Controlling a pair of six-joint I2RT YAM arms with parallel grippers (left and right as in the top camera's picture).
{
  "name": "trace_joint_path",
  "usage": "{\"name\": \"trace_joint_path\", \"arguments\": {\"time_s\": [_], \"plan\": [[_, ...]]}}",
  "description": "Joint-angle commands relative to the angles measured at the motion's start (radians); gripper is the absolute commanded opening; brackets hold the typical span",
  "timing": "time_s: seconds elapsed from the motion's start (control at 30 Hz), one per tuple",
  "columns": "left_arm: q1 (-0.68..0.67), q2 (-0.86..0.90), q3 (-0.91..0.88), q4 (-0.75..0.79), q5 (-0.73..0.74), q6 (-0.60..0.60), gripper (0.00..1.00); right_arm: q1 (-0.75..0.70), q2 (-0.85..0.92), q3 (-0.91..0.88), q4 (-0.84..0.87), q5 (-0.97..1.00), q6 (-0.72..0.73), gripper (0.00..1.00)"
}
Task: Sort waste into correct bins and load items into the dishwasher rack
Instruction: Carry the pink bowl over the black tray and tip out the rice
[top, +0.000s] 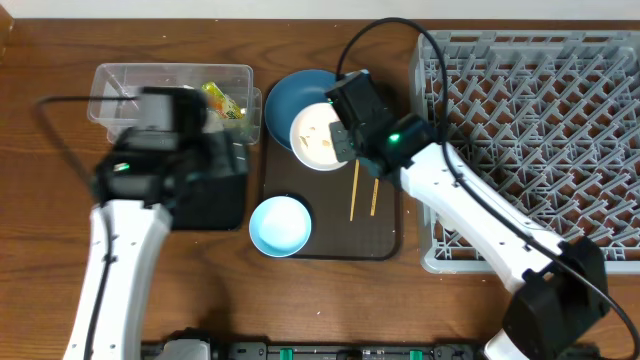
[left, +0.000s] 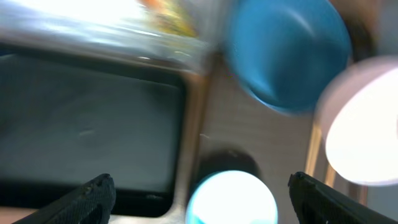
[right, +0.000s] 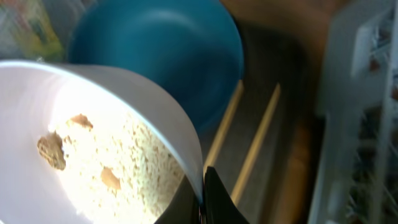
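Risk, frame centre: right gripper (top: 345, 135) pinches cream-white bowl (top: 318, 138) by its rim; a tilt could spill crumbs (right: 124, 168) onto brown tray (top: 335, 235). Left gripper (left: 200, 190) gapes, empty.

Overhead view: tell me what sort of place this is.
Probably a staged dish-clearing station on a wooden table: a grey dishwasher rack, a brown tray with chopsticks, and a clear waste tub.

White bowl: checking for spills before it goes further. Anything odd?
Yes: the bowl, pinched at its rim by the right claw, looks tipped over the plate with rice crumbs inside. No spill visible.
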Motion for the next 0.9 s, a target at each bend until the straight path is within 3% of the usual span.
{"name": "trace_joint_path", "arguments": {"time_s": [0.0, 0.17, 0.3, 0.6, 0.87], "plan": [[0.149, -0.082, 0.018, -0.024, 0.003, -0.064, 0.91, 0.064, 0.022, 0.008, 0.077, 0.056, 0.025, 0.01], [0.343, -0.128, 0.018, -0.084, 0.014, -0.064, 0.91, 0.162, 0.082, 0.008, 0.24, 0.163, -0.009, 0.01], [0.412, -0.127, 0.018, -0.12, 0.013, -0.063, 0.91, 0.242, 0.156, 0.009, 0.382, 0.262, -0.097, 0.01], [0.427, -0.119, 0.017, -0.158, 0.005, -0.058, 0.91, 0.373, 0.334, 0.016, 0.707, 0.401, -0.297, 0.01], [0.427, -0.117, 0.017, -0.166, 0.006, -0.059, 0.91, 0.403, 0.47, 0.016, 0.967, 0.405, -0.483, 0.01]]}}
